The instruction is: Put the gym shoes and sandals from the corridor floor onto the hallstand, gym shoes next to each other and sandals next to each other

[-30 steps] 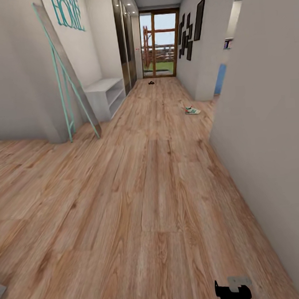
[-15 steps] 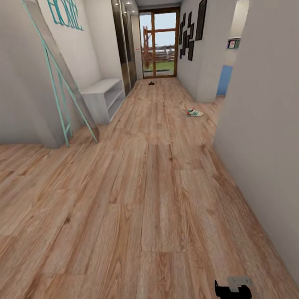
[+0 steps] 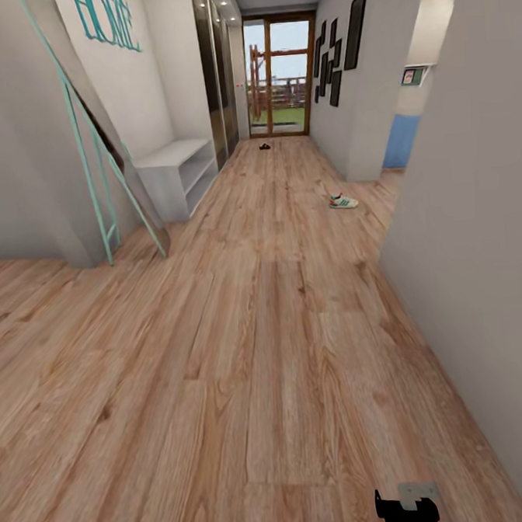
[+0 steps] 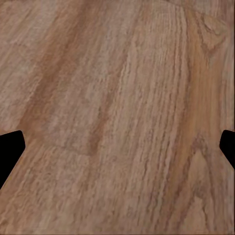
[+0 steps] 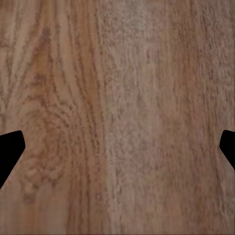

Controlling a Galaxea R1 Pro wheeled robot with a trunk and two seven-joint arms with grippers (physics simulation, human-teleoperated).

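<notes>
- Wood-grain planks of the corridor floor [image 3: 275,353] run ahead from the head camera toward a glazed door [image 3: 281,76] at 12 o'clock.
- One gym shoe [image 3: 342,201], white with a green stripe, lies on the floor at about 1 o'clock, near the right-hand wall corner and well apart from everything else.
- A small dark shape [image 3: 265,145] sits on the floor far down the corridor at 12 o'clock, just before the door; it may be a sandal, but it is too small to tell.
- At 11 o'clock the hallstand [image 3: 178,172] stands against the left wall, pale grey, with nothing that I can make out on its top or shelves. A teal-framed mirror [image 3: 100,132] leans just beside it.
- Left gripper [image 4: 117,147] and right gripper [image 5: 117,147]: each wrist view has dark fingertips at opposite edges with bare planks between, so both sets of jaws stand wide and hold nothing.
- Judged from this, the robot is on the approach leg; no shoe looks to be on the rack yet.
- Next move likely calls for rolling up to the shoe at 1 o'clock, stopping within arm's reach, then lowering a gripper over it.
</notes>
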